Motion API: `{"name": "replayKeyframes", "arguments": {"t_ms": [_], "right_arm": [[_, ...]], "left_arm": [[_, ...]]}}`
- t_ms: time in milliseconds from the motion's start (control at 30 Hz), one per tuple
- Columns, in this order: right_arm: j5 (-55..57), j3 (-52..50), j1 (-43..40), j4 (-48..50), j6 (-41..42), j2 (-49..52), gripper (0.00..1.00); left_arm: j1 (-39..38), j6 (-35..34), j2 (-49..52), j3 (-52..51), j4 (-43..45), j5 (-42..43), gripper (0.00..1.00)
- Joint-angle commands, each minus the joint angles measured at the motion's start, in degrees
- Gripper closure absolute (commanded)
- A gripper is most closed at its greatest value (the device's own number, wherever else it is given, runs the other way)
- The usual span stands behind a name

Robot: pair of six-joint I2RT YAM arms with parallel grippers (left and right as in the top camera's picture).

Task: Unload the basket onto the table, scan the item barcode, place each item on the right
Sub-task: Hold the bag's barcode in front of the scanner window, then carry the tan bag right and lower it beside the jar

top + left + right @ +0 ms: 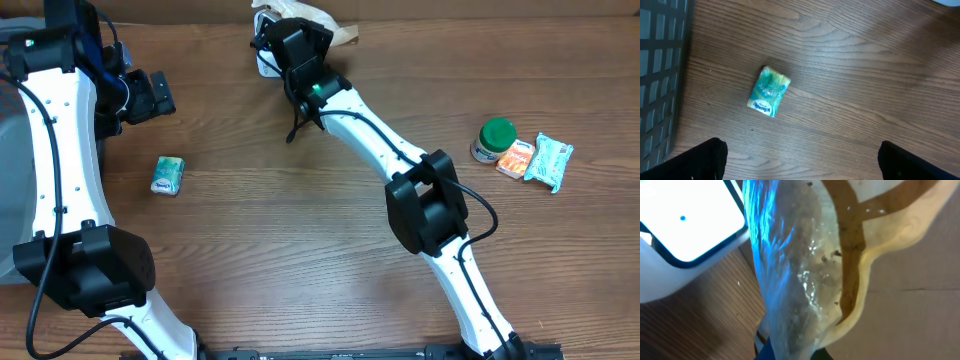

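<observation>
**R gripper [292, 40] clamped shut on clear film pouch [805, 280], at the table's 12 o'clock, just beside scanner [690, 220].**

In the R wrist view the pouch hangs down the middle w/ the scanner's lit window at its 10 o'clock. They're close, but can't tell if they touch. Pouch looks light, floppy and slick: crinkled film w/ a tan-and-brown printed part, blue glare on it, no barcode visible. It'll prob. sag and twist when turned, so pinch at a sealed edge or corner, not mid-panel, and keep the printed face taut toward the window. L gripper [807, 167] has its fingers spread wide and empty. It hovers over the table w/ a tissue pack [769, 91] lying free on the near side of it, well apart from the pouch.
</observation>
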Motion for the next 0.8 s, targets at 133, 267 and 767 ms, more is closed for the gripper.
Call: {"name": "replayKeyframes", "arguments": {"t_ms": [133,267,767], "right_arm": [[-1.9,1.6,1.2,-2.7,9.7,-5.5,0.96],[-8.0,1.6,1.0,-9.3,22.9,-11.6,0.96],[-31.4,1.6,-10.3,-50.4,72.6,-45.0,0.96]], "left_arm": [[-0.1,0.4,0.2,0.4,0.0,-0.3,0.00],[-0.1,0.4,0.2,0.4,0.1,-0.3,0.00],[-0.1,0.4,0.2,0.4,0.0,-0.3,0.00]]}}
